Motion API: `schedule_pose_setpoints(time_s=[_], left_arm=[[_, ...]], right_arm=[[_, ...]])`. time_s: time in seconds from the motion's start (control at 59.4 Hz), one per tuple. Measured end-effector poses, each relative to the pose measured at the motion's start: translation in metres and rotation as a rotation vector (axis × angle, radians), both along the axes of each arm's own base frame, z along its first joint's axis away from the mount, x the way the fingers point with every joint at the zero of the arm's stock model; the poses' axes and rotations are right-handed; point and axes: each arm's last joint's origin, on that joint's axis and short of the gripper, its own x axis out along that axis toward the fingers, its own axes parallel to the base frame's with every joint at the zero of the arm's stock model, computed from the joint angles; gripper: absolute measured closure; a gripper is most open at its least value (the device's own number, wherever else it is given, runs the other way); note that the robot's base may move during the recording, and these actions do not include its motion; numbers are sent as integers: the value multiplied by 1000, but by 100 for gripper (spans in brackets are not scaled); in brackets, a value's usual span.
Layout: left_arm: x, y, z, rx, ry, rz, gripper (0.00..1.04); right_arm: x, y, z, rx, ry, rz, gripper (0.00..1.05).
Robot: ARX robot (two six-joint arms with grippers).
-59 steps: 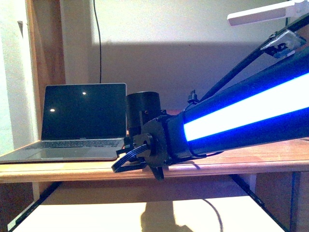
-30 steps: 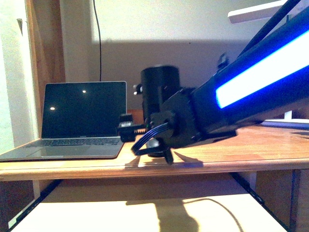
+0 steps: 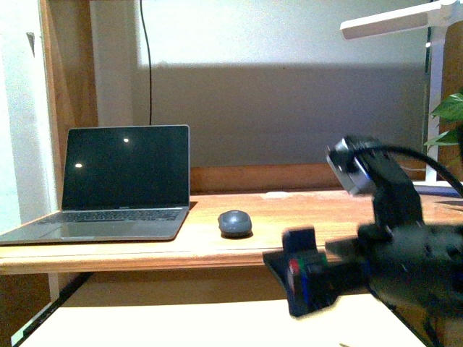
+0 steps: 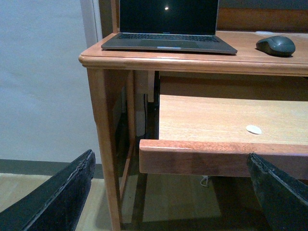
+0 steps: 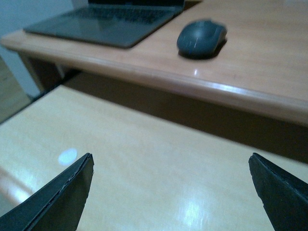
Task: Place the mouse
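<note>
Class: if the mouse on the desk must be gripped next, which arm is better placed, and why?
Right. Its open fingers face the mouse from close by; the left arm's fingers view it far off across the desk.

Front cam sits abt level w/ desk [image 3: 217, 249] top, facing wall [image 3: 289, 43]. L wrist cam looks from further back, off desk's left corner. R wrist cam's close over shelf [image 5: 144, 159]. All share laptop [image 3: 123, 181] + mouse [image 3: 235, 223] (wrist views share the shelf too).
</note>
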Motion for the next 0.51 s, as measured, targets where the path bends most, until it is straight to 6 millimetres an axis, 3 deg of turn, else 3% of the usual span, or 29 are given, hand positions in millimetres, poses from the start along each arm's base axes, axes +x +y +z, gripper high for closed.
schedule_pose_setpoints(time_s=[0.152,0.505], left_arm=[[0,0,0,0,0,0,8],[0,0,0,0,0,0,8]], right_arm=[[-21,-16,-25,-13,46,19,7],[-38,-28,-49,-25,86,48,7]])
